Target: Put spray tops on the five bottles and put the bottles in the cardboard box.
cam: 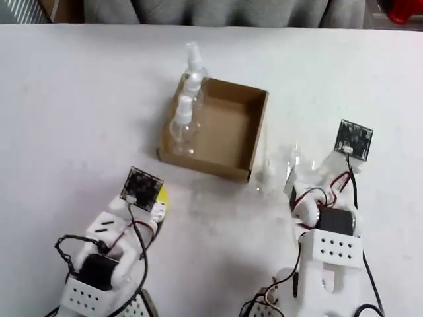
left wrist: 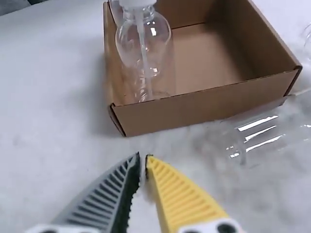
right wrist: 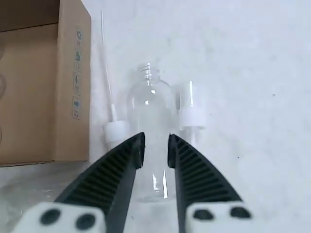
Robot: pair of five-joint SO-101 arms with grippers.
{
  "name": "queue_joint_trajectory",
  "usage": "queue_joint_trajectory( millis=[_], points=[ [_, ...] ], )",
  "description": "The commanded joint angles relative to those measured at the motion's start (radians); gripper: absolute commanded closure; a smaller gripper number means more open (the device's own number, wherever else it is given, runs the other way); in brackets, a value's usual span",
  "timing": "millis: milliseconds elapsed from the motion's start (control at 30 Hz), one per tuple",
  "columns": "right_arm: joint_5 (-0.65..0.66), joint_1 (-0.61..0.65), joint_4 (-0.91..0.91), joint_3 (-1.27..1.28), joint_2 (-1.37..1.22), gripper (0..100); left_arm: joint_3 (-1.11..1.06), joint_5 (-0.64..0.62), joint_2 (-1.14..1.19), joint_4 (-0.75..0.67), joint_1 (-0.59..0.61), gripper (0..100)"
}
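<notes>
**High view.** The cardboard box sits mid-tabletop. Three capped bottles stand upright inside it, along the wall farther from the right arm.

**Left wrist view.** The left end effector is clenched on nothing, its tips almost touching. It hangs over bare tabletop, just short of the box. A clear bottle lies on its side outside the box, near a corner.

**Right wrist view.** The right end effector holds nothing, its fingers slightly parted. It hangs over the open-necked bottle, which appears to lie on the tabletop between two loose spray tops. The long-tubed spray top lies on the box side and the short-tubed spray top on the other.

- **Step in hand:** this is probably gripping the open-necked bottle for capping. The body is wider than the present gap, so the fingers should spread first. They should then close across the body below the shoulder, leaving the threads free and the flanking tops undisturbed.
- **Orientation:** the neck points away from the right arm, and the long axis runs parallel to the box's adjacent wall
</notes>
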State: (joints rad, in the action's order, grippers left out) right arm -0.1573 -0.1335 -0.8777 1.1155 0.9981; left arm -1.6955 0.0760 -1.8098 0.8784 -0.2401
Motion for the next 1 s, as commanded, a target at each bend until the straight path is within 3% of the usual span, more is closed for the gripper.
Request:
queue_joint_trajectory(
  millis=[0, 233, 433, 733, 900, 967],
  points=[
    [-0.006, -0.059, 0.016, -0.069, 0.007, 93.7, 0.002, 0.012, -0.012, 0.008, 0.008, 98],
    [-0.009, -0.122, 0.019, -0.064, -0.028, 91.6, 0.002, 0.012, -0.012, 0.035, 0.008, 98],
    [-0.052, -0.107, 0.160, -0.089, -0.275, 91.3, 0.002, 0.012, -0.012, 0.029, 0.005, 98],
    [-0.051, -0.137, 0.166, -0.213, -0.524, 90.9, 0.002, 0.012, -0.012, 0.028, 0.002, 98],
    [-0.055, -0.130, 0.185, -0.222, -0.578, 82.4, 0.002, 0.012, -0.012, 0.028, 0.002, 98],
    [-0.058, -0.128, 0.200, -0.235, -0.605, 83.4, 0.002, 0.012, -0.012, 0.026, 0.001, 98]
  ],
)
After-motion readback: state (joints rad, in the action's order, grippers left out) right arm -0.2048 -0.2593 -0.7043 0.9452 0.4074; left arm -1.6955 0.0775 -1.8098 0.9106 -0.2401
